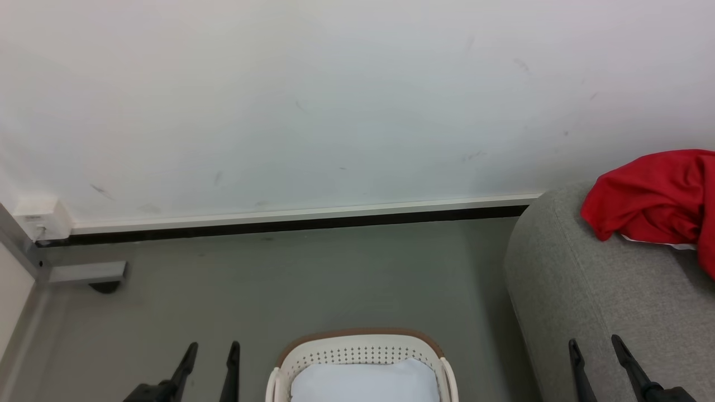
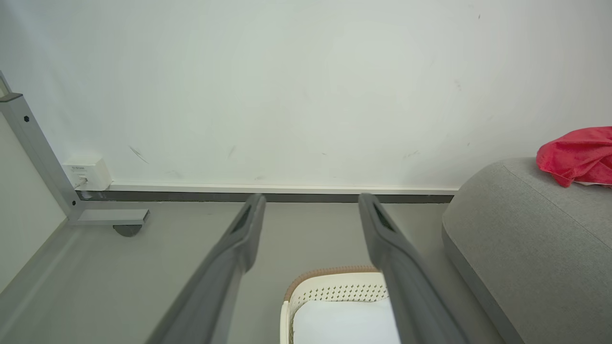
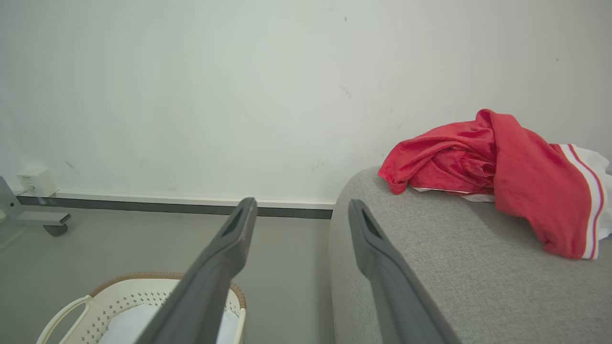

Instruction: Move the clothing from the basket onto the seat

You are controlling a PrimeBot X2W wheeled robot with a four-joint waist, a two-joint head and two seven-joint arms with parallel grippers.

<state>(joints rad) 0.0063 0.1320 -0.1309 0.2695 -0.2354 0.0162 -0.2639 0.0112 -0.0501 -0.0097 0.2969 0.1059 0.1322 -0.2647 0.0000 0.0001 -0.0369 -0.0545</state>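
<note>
Nearest to me, my left gripper [image 1: 214, 347] is hanging over the floor [image 1: 279, 290] with its two dark fingers spread apart and nothing between them. My right gripper [image 1: 595, 343] is hovering over the front of the seat [image 1: 581, 301], its fingers likewise parted and empty. Between them the basket [image 1: 360, 335] is standing on the floor just beside the seat. A flat pale pad [image 1: 363, 382] is lying in it, and no red is showing in the part I can see.

Further off, the clothing [image 1: 651, 195] is lying bunched on top of the seat near its rounded end, well apart from both grippers, so I am reading the move as done. I am judging the garment to be light, limp and hard to damage. It is folding over itself, so it would sag and trail from a single pinch, and the sheen of the cloth suggests it may slip between narrow fingers. For any regrip I would be aiming at a thick raised fold in the red heap, not the thin striped hem [image 3: 581, 200] draping off to one side. Behind everything, the white wall [image 1: 335, 100] is rising from the skirting.
</note>
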